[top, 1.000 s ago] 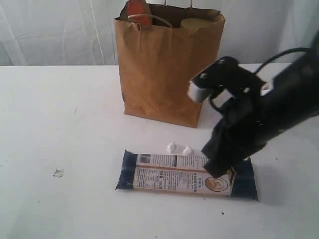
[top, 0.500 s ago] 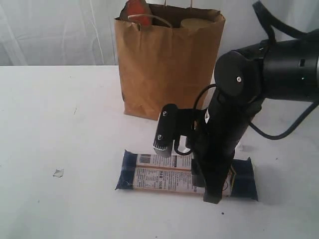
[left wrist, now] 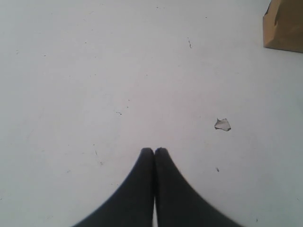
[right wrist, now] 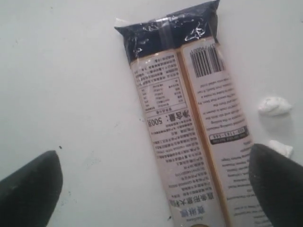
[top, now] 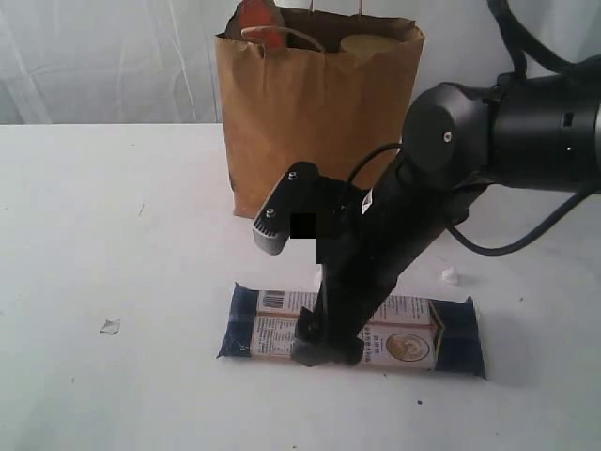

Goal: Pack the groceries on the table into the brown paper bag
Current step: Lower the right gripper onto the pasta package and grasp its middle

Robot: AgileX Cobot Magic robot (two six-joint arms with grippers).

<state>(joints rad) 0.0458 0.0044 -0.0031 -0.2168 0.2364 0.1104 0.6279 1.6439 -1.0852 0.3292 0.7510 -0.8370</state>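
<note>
The long dark-blue-and-white packet is lying flat on the table, on the near side of the brown paper bag and apart from it. Its long axis is running left to right across the scene. The barcode end is pointing left, the end with the round picture is pointing right, and a dark-blue band is closing each end. The printed back is facing up.

The right gripper is coming in steeply from the right, its tip sitting low over the packet, a little left of the packet's middle, at the near edge. In the right wrist view the right gripper is standing spread wide, 1 finger on either side of the packet's width, the long axis passing between them. It is pinching nothing; whether a finger is touching the wrapper, I cannot tell.

The bag is standing upright at the far side, a mustard-yellow lid and something orange-red showing at its mouth. A white crumb is resting just beyond the packet's right part.

The left gripper is hanging over bare table with its fingers pressed together, gripping nothing, a small scrap lying near it.
</note>
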